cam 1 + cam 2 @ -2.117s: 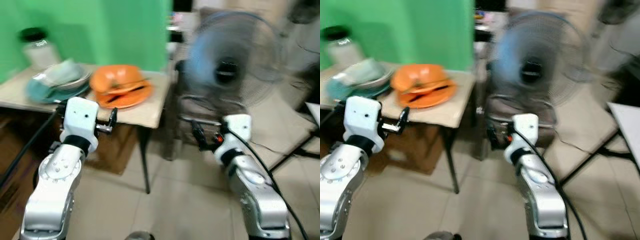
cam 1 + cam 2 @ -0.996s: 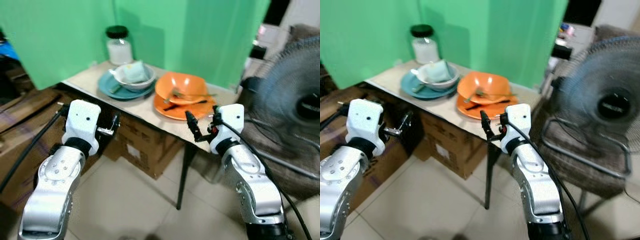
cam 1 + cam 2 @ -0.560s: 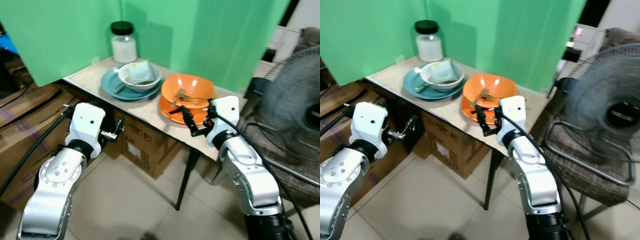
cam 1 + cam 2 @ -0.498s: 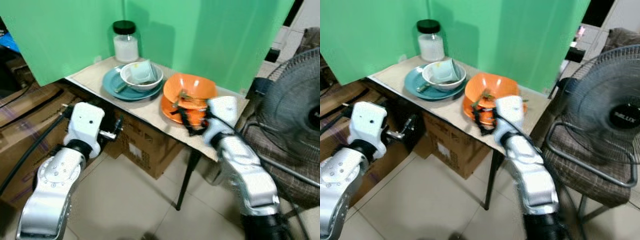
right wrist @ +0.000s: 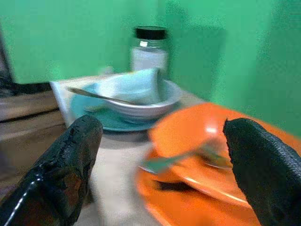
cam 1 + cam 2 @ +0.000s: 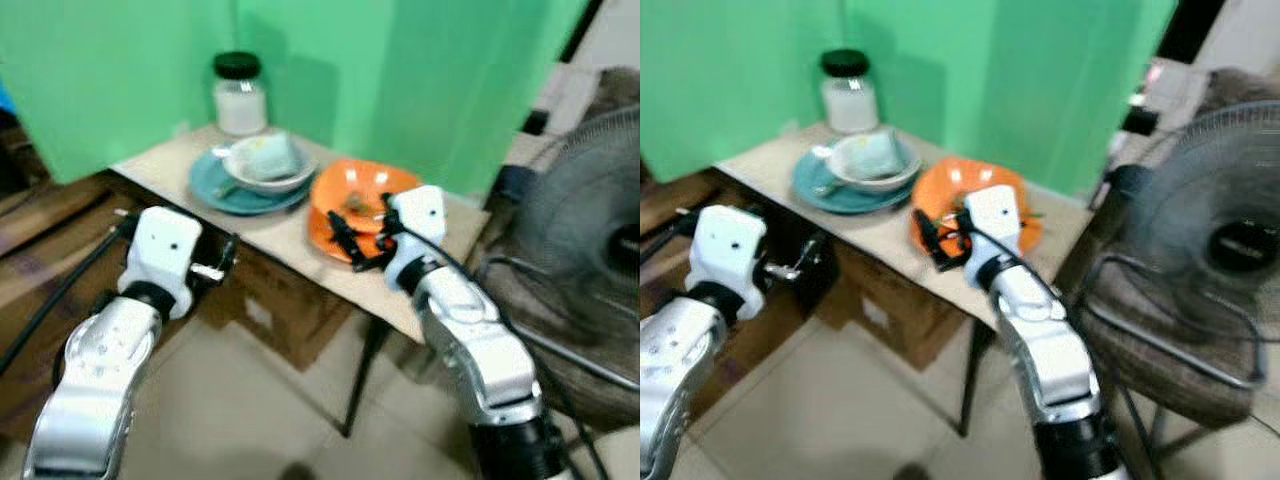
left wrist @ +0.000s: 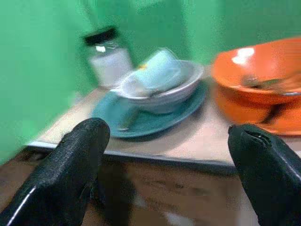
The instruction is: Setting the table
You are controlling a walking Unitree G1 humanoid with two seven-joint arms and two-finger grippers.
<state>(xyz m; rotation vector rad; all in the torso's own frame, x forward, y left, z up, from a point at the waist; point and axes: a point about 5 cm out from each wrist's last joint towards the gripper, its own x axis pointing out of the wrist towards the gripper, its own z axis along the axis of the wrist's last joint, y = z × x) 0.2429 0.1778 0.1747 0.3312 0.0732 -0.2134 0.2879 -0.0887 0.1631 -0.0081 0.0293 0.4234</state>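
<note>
Green cloth is hanging behind a small table (image 6: 300,245) that is carrying all the crockery, and the orange bowl (image 6: 365,190) near the table's front corner is serving as the landmark for everything else. Going outward from the right gripper (image 6: 345,240): it is hovering at the near rim of the orange bowl with its two fingers spread apart and nothing between them, and in the right wrist view those fingers (image 5: 61,160) are framing the bowl with a utensil (image 5: 188,160) lying in it. Under the orange bowl an orange plate (image 6: 335,240) is sitting; beside it, toward the robot's left, a white bowl (image 6: 262,165) is resting on a teal plate (image 6: 215,190), and behind that a jar (image 6: 240,95) with a black lid is standing. The left gripper (image 6: 222,262) is hovering above table height just off the front edge, well apart from the orange bowl, its fingers (image 7: 70,165) wide apart and empty. Judging from this, the step is taking hold of the orange set; to do it well the right gripper should probably be closing on the bowl's rim, not the loose utensil, while staying level and lifting slowly, since blur suggests the body is moving.
</note>
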